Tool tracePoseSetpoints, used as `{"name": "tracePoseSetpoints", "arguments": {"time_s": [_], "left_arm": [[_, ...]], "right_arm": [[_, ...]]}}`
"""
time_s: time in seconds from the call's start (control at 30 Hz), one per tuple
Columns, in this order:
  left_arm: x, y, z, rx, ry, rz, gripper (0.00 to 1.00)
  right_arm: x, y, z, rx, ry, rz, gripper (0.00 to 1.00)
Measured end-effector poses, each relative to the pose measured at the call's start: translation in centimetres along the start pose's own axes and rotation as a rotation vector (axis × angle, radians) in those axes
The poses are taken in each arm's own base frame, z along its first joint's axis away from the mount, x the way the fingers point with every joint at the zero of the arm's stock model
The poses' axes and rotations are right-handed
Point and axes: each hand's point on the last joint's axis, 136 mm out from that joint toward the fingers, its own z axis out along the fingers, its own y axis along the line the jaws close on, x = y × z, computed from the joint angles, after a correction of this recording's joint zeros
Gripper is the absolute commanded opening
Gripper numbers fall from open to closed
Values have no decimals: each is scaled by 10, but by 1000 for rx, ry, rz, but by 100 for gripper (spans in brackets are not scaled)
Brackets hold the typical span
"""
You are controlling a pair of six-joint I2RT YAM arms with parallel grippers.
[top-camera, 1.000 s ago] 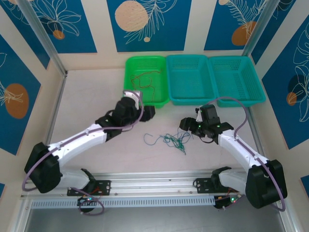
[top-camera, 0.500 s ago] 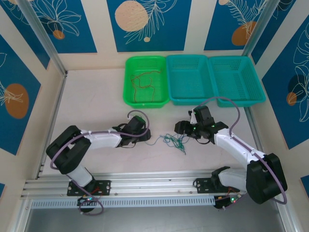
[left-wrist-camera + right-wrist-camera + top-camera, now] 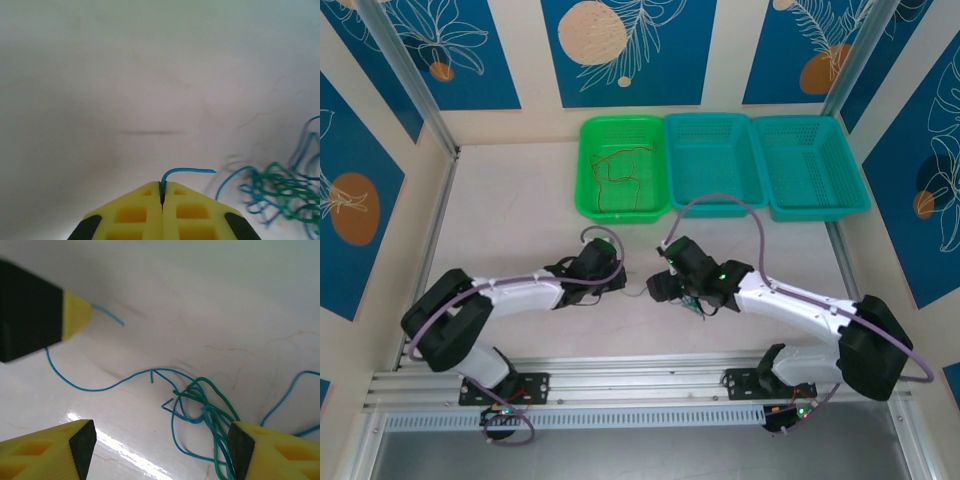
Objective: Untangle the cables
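Change: the left gripper [image 3: 162, 187] has been brought down from beside the green basket [image 3: 620, 216] to the table [image 3: 520, 220]. The right gripper [image 3: 161, 440] has been shifted left, over the cables [image 3: 205, 410].
Left gripper: pressed together, with the end of a blue cable [image 3: 187, 171] pinched.
Right gripper: spread, nothing held.
Hidden: in the top view the knot is largely covered by the right gripper.
Cables: hair-thin, blue and green, knotted on the table between the grippers. Red-brown cables [image 3: 620, 178] are seen in the green basket.
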Motion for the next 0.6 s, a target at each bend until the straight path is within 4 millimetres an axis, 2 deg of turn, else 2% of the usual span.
{"name": "tracePoseSetpoints", "arguments": {"time_s": [0.17, 0.27, 0.33, 0.47, 0.6], "left_arm": [[-25, -13, -29, 45, -94, -3, 0], [-36, -16, -44, 57, -135, -10, 0], [-41, -15, -54, 54, -158, -12, 0], [-61, -3, -86, 34, -243, -32, 0], [-82, 24, -123, -8, -354, -84, 0]], "right_arm": [[21, 6, 38, 31, 102, -41, 71], [33, -3, 59, 86, 170, -11, 67], [33, -13, 68, 124, 190, 33, 62], [24, -38, 75, 163, 182, 175, 58], [19, -65, 75, 179, 154, 319, 57]]}}
